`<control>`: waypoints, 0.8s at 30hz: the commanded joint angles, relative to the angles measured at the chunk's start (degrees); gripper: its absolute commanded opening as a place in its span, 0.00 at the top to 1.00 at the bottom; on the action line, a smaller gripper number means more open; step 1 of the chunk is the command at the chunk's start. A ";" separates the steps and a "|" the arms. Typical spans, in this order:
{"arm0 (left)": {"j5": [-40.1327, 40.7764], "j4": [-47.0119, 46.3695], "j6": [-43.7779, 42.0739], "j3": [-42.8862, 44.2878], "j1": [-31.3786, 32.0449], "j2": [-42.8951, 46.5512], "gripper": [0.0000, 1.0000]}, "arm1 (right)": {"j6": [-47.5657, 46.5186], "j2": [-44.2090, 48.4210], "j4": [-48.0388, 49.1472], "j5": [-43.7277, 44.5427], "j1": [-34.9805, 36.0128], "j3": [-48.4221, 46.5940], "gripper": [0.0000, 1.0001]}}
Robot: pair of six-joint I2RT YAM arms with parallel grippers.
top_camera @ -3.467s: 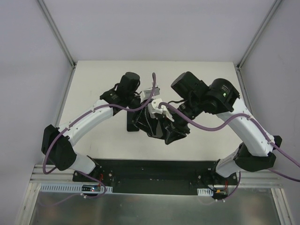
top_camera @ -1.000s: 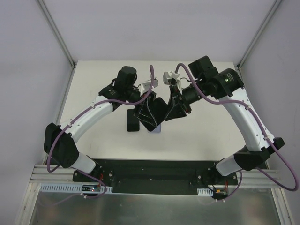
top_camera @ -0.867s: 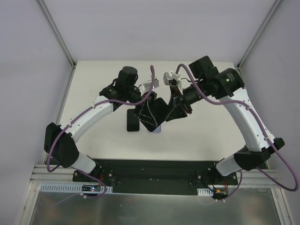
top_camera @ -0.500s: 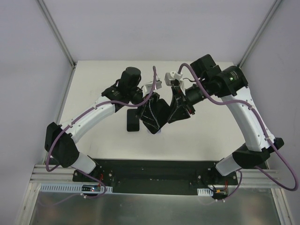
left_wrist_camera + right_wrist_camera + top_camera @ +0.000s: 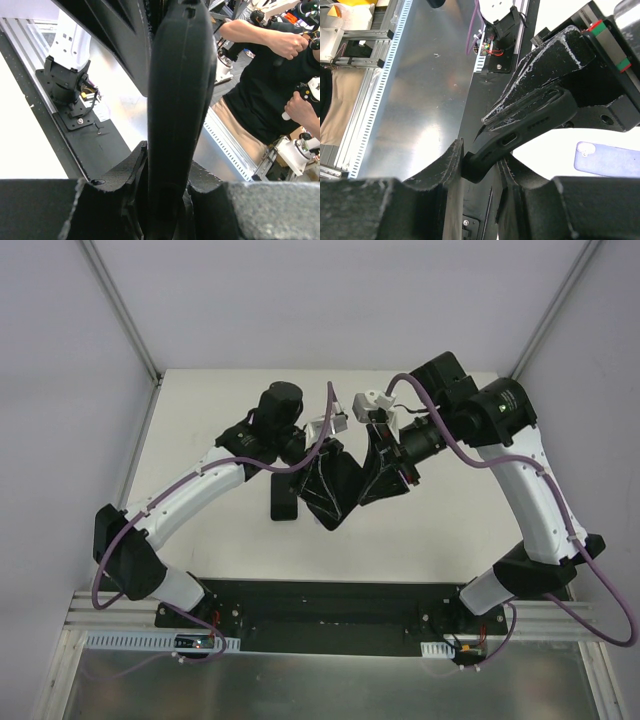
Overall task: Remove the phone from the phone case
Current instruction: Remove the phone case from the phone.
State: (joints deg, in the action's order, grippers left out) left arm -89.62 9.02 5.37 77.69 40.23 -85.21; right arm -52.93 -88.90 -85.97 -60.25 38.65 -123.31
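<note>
Black phone case (image 5: 540, 117) is clamped by both the left hand (image 5: 167, 170) and right hand (image 5: 479, 165).

Colours recorded
A matt black rubber phone case (image 5: 530, 127), a pale lilac flat slab (image 5: 607, 159), a plain cream table (image 5: 200, 420) and white-and-black robot arms (image 5: 190, 498) are seen.

Both arms (image 5: 190, 490) aloft, fingers (image 5: 117, 175) clamped

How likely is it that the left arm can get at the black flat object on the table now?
Probably not yet. The black flat object lies uncovered close by, but the left gripper is shut on the black case, which the right gripper also clamps.
</note>
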 commanded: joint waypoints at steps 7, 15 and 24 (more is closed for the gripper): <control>-9.34 1.62 2.72 0.09 3.45 -4.09 1.00 | -4.64 -1.36 -1.74 -26.24 5.47 -5.89 1.00; -9.43 1.62 4.12 1.06 3.37 -3.56 1.00 | -3.06 -1.89 -1.74 -26.42 5.47 -7.82 1.00; -9.52 1.44 4.91 0.44 -0.93 -0.14 1.00 | 1.25 3.29 5.20 -18.08 1.96 -0.10 1.00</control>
State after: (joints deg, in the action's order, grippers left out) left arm -89.60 9.98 8.19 79.13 40.38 -83.09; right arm -50.87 -89.27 -85.89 -62.13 39.03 -125.47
